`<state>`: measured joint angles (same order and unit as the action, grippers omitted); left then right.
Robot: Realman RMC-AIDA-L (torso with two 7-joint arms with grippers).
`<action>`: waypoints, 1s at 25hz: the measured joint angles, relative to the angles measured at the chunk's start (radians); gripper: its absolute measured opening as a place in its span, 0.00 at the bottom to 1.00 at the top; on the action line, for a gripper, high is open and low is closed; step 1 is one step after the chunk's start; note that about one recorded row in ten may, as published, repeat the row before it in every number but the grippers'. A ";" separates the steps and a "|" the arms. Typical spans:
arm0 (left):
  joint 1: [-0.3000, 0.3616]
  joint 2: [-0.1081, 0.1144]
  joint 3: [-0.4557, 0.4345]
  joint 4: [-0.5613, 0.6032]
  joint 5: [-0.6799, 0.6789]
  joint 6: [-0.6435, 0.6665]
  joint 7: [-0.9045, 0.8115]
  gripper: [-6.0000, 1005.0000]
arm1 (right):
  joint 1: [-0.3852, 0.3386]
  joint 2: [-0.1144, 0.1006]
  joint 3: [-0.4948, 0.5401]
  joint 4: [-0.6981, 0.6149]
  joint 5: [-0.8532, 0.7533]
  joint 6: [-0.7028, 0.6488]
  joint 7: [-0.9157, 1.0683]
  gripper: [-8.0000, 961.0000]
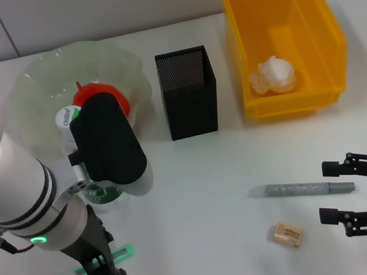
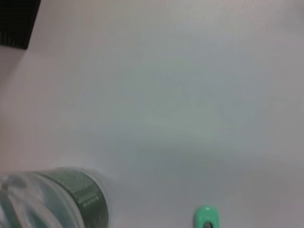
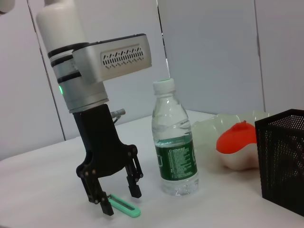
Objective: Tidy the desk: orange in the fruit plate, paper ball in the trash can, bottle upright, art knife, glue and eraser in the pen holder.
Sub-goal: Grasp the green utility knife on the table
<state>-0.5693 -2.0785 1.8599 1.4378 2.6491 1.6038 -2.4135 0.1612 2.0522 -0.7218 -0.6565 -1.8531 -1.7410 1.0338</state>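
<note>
The robot's left gripper (image 1: 105,270) hangs with its black fingers spread over a slim green art knife (image 1: 79,272) lying flat on the white desk (image 1: 200,197), one finger on each side of the handle and the tips just above the surface, nothing yet held. Just beside it stands a clear plastic water bottle with a green label and white cap (image 3: 174,142), already upright in front of a translucent ruffled fruit plate (image 1: 115,61) that holds an orange-red fruit (image 3: 236,137). A crumpled white paper ball (image 1: 273,74) sits in the yellow plastic bin (image 1: 317,11) serving as trash can. The black mesh pen holder (image 1: 188,91) stands between plate and bin, apparently not yet filled. At the desk's near right, the right gripper (image 1: 340,191) waits with its fingers apart, close to a grey glue stick (image 1: 302,189) and a small tan eraser (image 1: 286,233), touching neither.

The step in hand looks to be picking up the knife. Doing it well probably means lowering squarely so the fingers straddle the thin handle near its middle, closing firmly, then lifting clear of the bottle nearby before swinging toward the holder.
</note>
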 joint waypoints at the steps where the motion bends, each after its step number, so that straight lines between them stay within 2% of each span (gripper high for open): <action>1: 0.000 0.000 0.002 0.000 0.000 -0.001 0.000 0.59 | 0.000 0.000 0.000 0.000 0.000 0.000 0.000 0.83; 13: -0.011 0.000 0.015 0.000 0.001 -0.007 -0.001 0.59 | 0.000 0.000 0.005 0.000 0.000 -0.008 0.000 0.83; 16: -0.013 0.000 0.015 0.000 0.002 -0.007 -0.001 0.42 | 0.000 0.000 0.005 0.000 0.000 -0.008 0.000 0.83; 25: -0.015 0.000 0.017 -0.011 0.001 -0.010 0.000 0.43 | -0.002 0.000 0.001 0.000 0.000 -0.008 0.000 0.83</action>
<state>-0.5843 -2.0785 1.8774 1.4268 2.6506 1.5937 -2.4132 0.1595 2.0524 -0.7210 -0.6565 -1.8530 -1.7488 1.0338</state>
